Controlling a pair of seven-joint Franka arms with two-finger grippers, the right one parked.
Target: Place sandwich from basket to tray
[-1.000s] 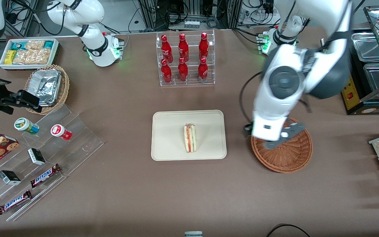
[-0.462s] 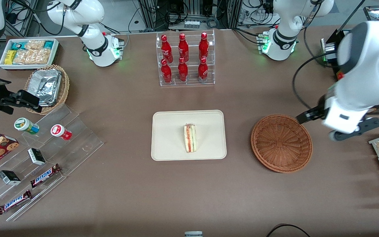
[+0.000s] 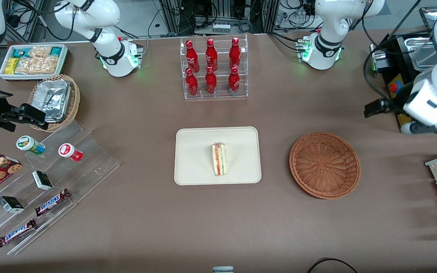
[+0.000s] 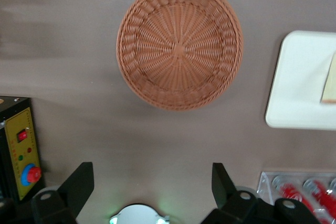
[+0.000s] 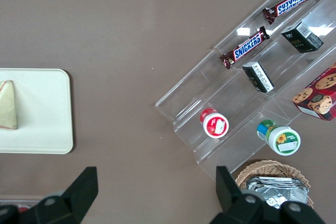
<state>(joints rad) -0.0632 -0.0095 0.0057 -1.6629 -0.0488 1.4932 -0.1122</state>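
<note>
The sandwich [image 3: 219, 159] lies on the tray [image 3: 194, 151] at the desk's middle, so my task looks finished. The basket [image 3: 324, 165] beside it holds nothing. My gripper [image 4: 152, 187], fingers spread and holding nothing, hangs high near the working arm's desk edge.

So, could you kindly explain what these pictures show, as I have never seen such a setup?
Two white robot arms stand at a brown table. One picture looks down from the front; the other two come from cameras on the arms' wrists. The sandwich lies on the cream tray in the middle. Beside it, toward the working arm's end, sits the brown wicker basket, with nothing in it. The working arm's gripper is raised near that end of the table, fingers open, holding nothing. Red bottles in a clear rack stand farther from the front camera than the tray.
</note>
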